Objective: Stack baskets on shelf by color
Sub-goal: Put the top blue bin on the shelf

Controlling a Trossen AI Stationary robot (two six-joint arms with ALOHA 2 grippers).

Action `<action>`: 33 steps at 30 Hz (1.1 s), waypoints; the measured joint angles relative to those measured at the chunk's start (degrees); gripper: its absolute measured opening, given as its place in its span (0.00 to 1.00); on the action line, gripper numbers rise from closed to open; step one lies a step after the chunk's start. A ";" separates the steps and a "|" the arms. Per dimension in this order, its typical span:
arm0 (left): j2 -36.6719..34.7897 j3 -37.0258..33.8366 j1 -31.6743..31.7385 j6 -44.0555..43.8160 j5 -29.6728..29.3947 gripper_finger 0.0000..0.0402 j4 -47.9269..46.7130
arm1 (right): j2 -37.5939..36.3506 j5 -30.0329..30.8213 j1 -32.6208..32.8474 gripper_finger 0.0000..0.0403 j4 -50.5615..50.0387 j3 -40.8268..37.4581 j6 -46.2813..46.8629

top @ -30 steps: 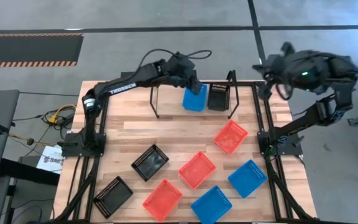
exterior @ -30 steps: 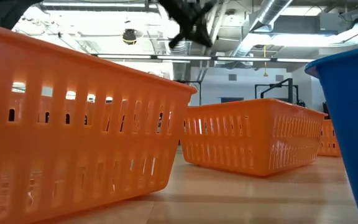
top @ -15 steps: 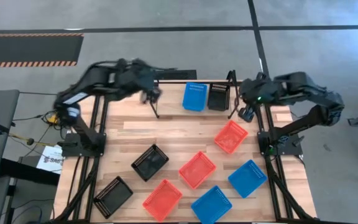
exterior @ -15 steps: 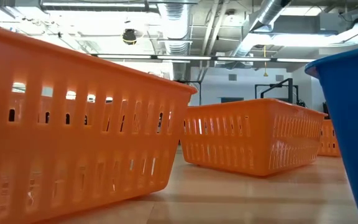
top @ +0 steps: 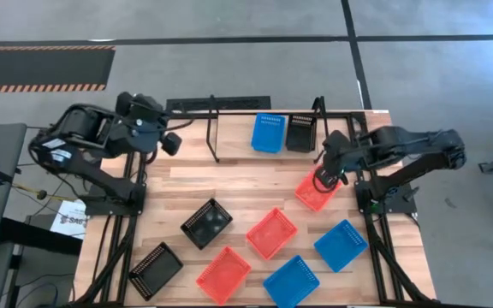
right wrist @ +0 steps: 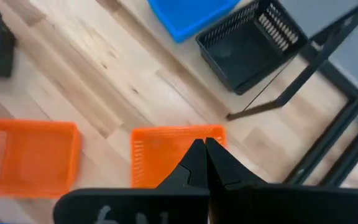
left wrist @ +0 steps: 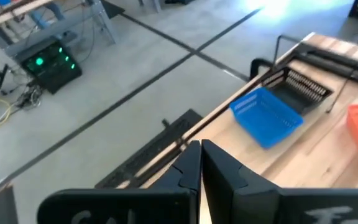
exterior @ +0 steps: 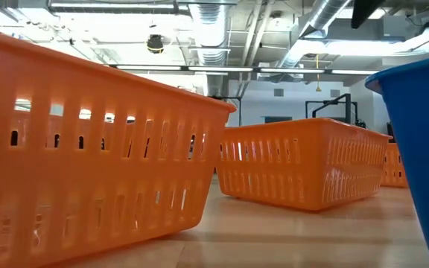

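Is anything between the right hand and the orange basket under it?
Nothing visible. The right hand, shut, hangs over the far edge of the red-orange basket, with only air between them. The blue basket and black basket sit farther back on the shelf.

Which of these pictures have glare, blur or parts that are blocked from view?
Low view: two orange baskets and a blue basket fill the frame and hide the table behind them; the bright ceiling lights are washed out. Left wrist view: glare on the floor. Right wrist view: the near end effector looks soft and covers part of an orange basket. High view: even light, no strong shadows.
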 joint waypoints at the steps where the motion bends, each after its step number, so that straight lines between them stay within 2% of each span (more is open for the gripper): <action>1: -1.26 -2.38 0.02 -1.24 0.00 0.00 -0.03 | 0.03 0.97 0.72 0.00 1.15 -1.01 1.73; 5: -5.66 -11.48 0.02 -6.76 -0.11 0.00 0.04 | -0.02 3.32 1.30 0.00 12.52 -5.41 2.07; 9: -8.93 -18.58 0.04 -11.04 -0.26 0.00 1.26 | 0.22 1.48 -2.49 0.00 33.37 -10.59 -8.78; 12: -10.25 -21.84 0.02 -13.04 0.55 0.00 2.35 | 0.68 -7.78 -7.84 0.00 50.99 -13.53 -20.06; 15: -10.70 -23.48 0.00 -13.49 2.93 0.00 3.70 | 2.96 -18.97 -14.20 0.00 63.09 -13.84 -26.48; 18: -10.65 -24.20 -0.27 -13.60 3.64 0.00 4.86 | 6.25 -23.75 -20.95 0.00 62.47 -13.07 -28.79; 23: -10.59 -25.76 -0.79 -10.90 4.15 0.00 9.90 | 16.59 -29.90 -30.81 0.00 59.22 -7.46 -29.58; 28: -10.64 -25.79 -0.94 -10.41 5.31 0.00 10.78 | 29.25 -31.20 -33.49 0.00 51.61 3.21 -34.69; 33: -10.64 -25.79 -0.95 -10.91 5.31 0.00 11.14 | 40.82 -28.84 -33.90 0.00 38.14 17.37 -40.11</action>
